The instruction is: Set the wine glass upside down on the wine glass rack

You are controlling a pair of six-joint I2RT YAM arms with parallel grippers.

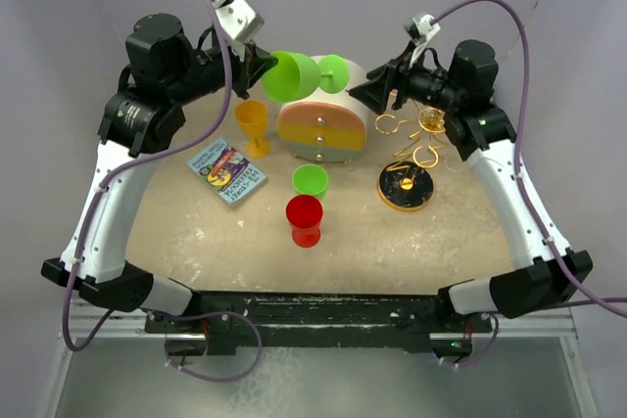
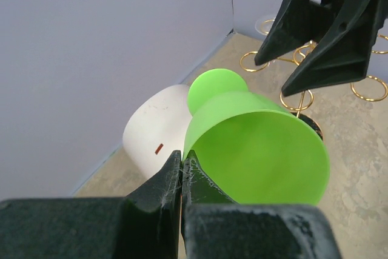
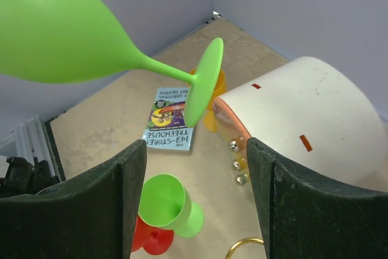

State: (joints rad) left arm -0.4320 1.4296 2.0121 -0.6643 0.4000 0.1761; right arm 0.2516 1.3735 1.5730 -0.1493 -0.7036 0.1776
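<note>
The green wine glass [image 1: 292, 76] lies on its side in the air above the round drawer box, foot pointing right. My left gripper [image 1: 260, 68] is shut on its rim; in the left wrist view [image 2: 181, 159] the jaws pinch the bowl wall [image 2: 260, 150]. My right gripper [image 1: 367, 95] is open and empty, just right of the glass's foot [image 3: 203, 83], which hangs ahead of its jaws [image 3: 195, 145]. The gold wire rack [image 1: 416, 144] stands on its black-and-gold disc base [image 1: 406, 186] below the right gripper; its loops show in the left wrist view [image 2: 254, 62].
The round drawer box [image 1: 323, 124] with orange and yellow bands stands at the back middle. A yellow goblet [image 1: 252, 124] and a book [image 1: 227, 171] lie to its left. A small green cup [image 1: 311, 181] and a red cup [image 1: 305, 217] stand in front.
</note>
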